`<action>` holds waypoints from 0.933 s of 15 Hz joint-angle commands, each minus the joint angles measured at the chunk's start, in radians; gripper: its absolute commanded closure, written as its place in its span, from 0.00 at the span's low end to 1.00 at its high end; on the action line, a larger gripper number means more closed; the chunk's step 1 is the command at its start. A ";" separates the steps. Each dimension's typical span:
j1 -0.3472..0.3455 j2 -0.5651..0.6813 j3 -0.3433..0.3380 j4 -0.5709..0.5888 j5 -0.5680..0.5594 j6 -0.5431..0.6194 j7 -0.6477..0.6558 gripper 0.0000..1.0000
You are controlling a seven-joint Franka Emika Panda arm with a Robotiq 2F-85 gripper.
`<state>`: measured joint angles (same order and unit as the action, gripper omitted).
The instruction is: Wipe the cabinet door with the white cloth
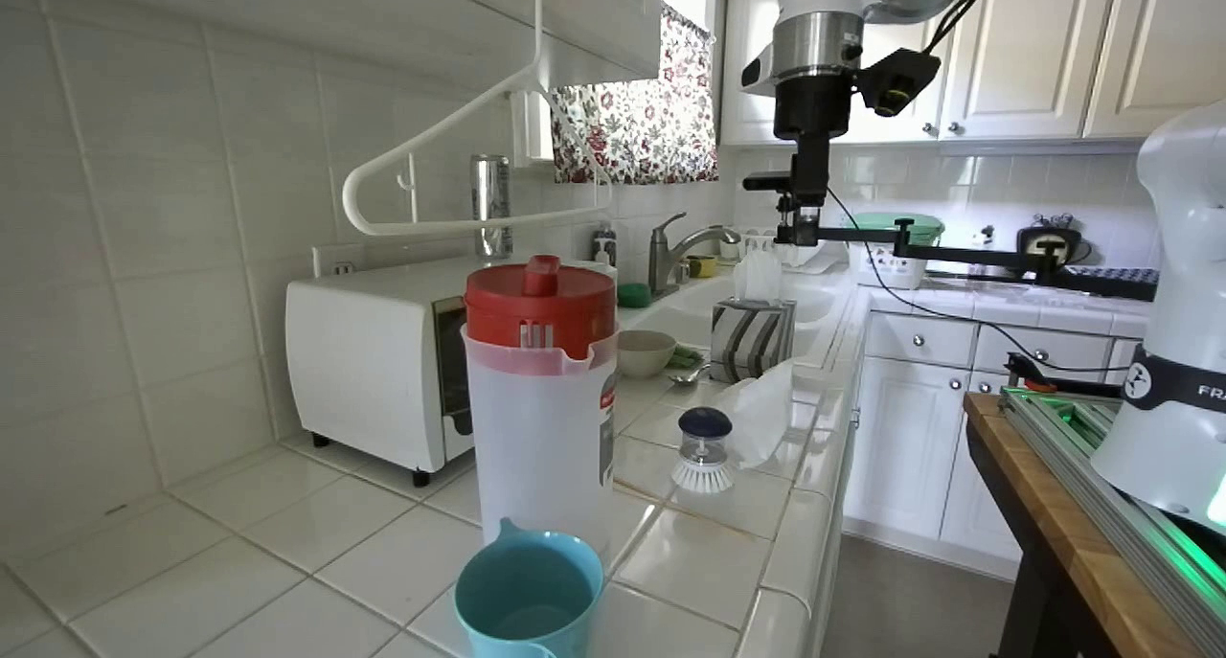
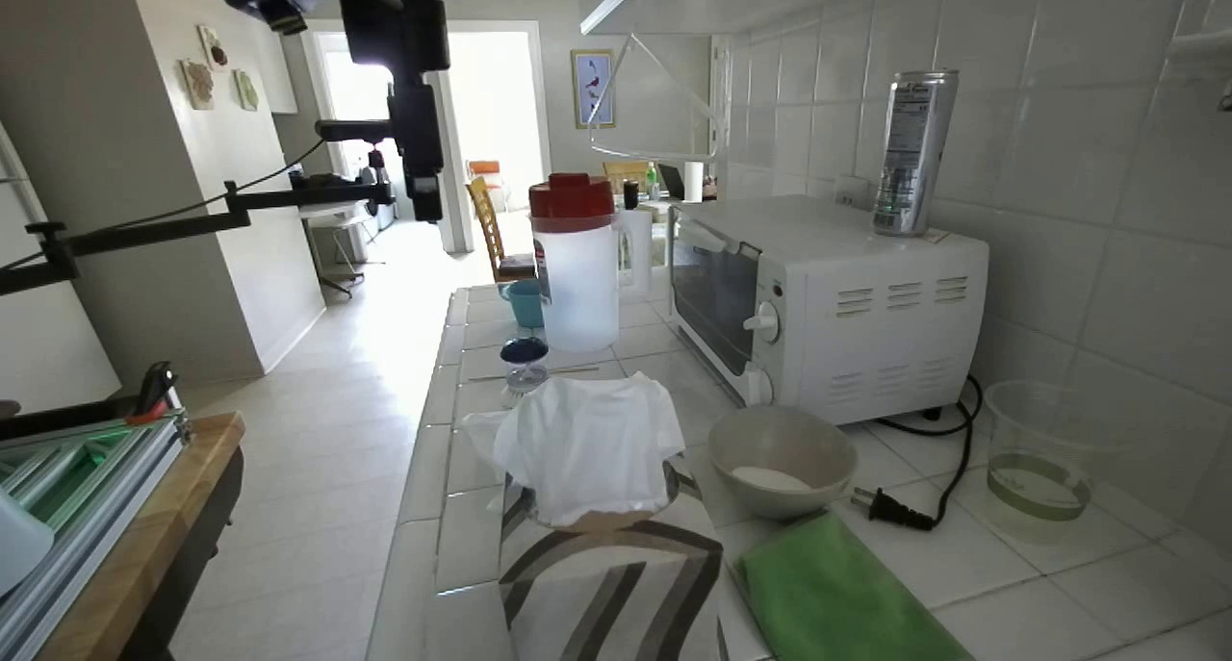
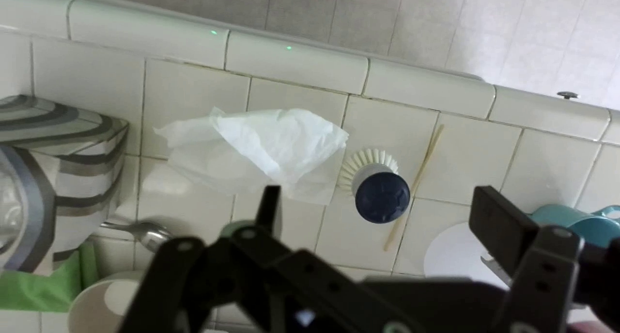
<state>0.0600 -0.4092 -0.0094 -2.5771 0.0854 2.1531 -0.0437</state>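
Observation:
A thin, crumpled white sheet, which I take for the white cloth, lies on the tiled counter beside a dark-knobbed brush. An exterior view also shows this white cloth, one side standing up. My gripper is open, its fingers wide apart with nothing between them. High above the counter, the gripper points downward, well clear of the cloth. White cabinet doors show above the far counter, such as this upper cabinet door, and below it, a lower cabinet door. Which door is meant I cannot tell.
A striped tissue box with tissue sticking up stands close to the cloth. Along the counter are a red-lidded pitcher, a blue cup, a white toaster oven and a bowl. A hanger hangs from the upper cabinet.

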 commanded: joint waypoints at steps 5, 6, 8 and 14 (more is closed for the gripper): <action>-0.043 0.013 0.042 0.022 -0.086 0.002 0.115 0.00; -0.040 0.013 0.037 0.021 -0.064 0.015 0.122 0.00; -0.036 0.010 0.030 0.019 -0.038 0.038 0.135 0.00; -0.034 0.013 0.032 0.014 -0.021 0.081 0.138 0.00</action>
<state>0.0297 -0.4052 0.0187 -2.5674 0.0515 2.2243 0.0900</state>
